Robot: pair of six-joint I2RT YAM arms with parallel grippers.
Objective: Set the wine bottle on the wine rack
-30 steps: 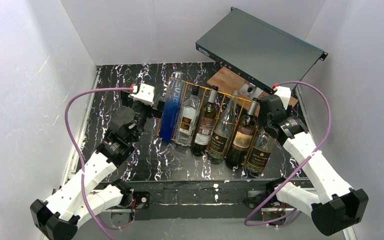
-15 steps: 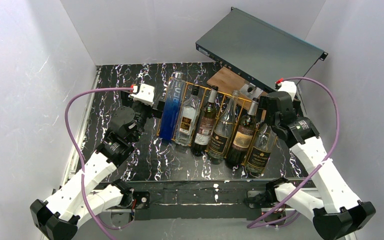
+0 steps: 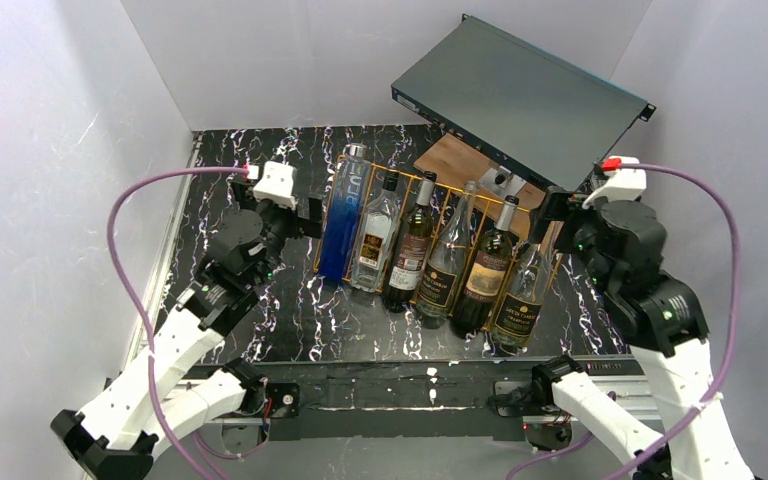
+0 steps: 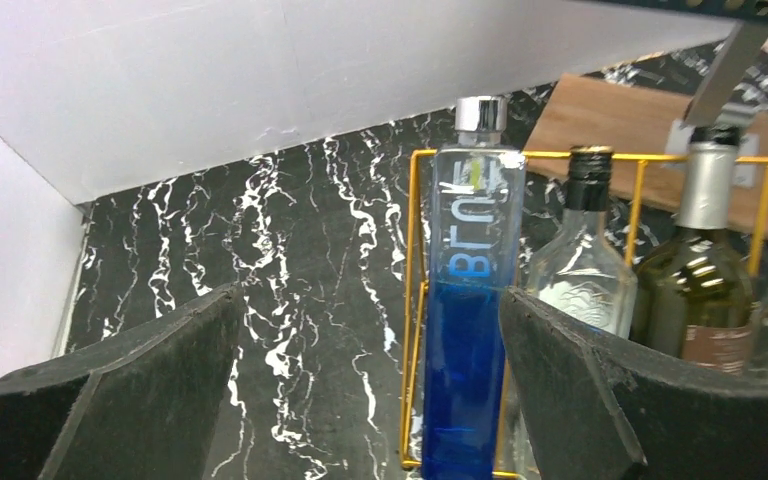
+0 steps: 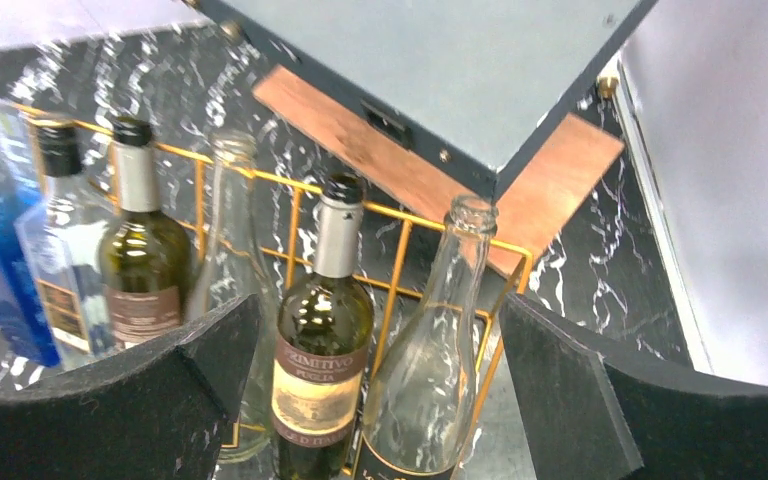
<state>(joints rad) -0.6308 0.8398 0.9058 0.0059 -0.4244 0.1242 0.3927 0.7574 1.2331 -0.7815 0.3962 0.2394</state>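
6 bottles (image 3: 447, 265) lie in the wine rack (image 4: 640, 158) — left pincer (image 4: 368, 385), right pincer (image 5: 376, 385) agape.

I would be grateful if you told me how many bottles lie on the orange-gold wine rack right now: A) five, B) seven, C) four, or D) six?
D: the top view shows six lying side by side in the wine rack, from the blue bottle at the left end to the clear black-labelled bottle at the right end.

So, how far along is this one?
Looks done: six bottles lie in the rack, the clear bottle at its right end. In hand: nothing; left claw and right claw are open, off the bottles. Left: nothing visible.
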